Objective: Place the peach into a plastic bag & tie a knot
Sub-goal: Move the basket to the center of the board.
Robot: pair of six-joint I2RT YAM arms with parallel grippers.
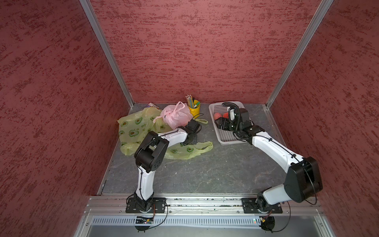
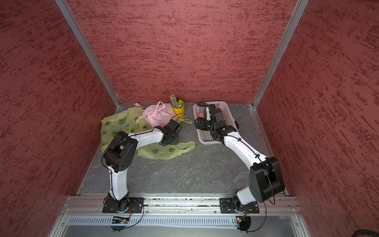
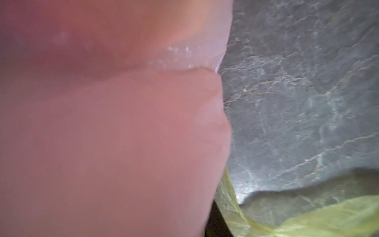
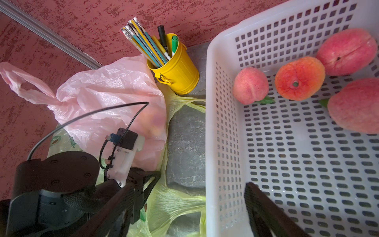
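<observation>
**Quick status from the bagging bench**

Counting four peaches (image 4: 299, 78) bunched at the 12 o'clock end of the white basket (image 1: 225, 136), around 1 o'clock from the middle of the table (image 1: 205, 174). Seeing the right gripper (image 1: 220, 123) hang over that basket, jaws spread wide, gripping nothing, not touching the fruit. Finding the left gripper (image 1: 188, 141) clenched right at the 5 o'clock edge of the pink bag (image 1: 176, 118), parked at 11 o'clock. Can't tell about plastic pinched in there, left wrist view swamped by pink film. Making out peachy blobs through that bag from the right wrist view. Spotting an avocado-print bag (image 1: 131, 127) sprawled from 10 o'clock toward centre, plus a yellow pencil cup (image 1: 194, 109) at 12.
</observation>
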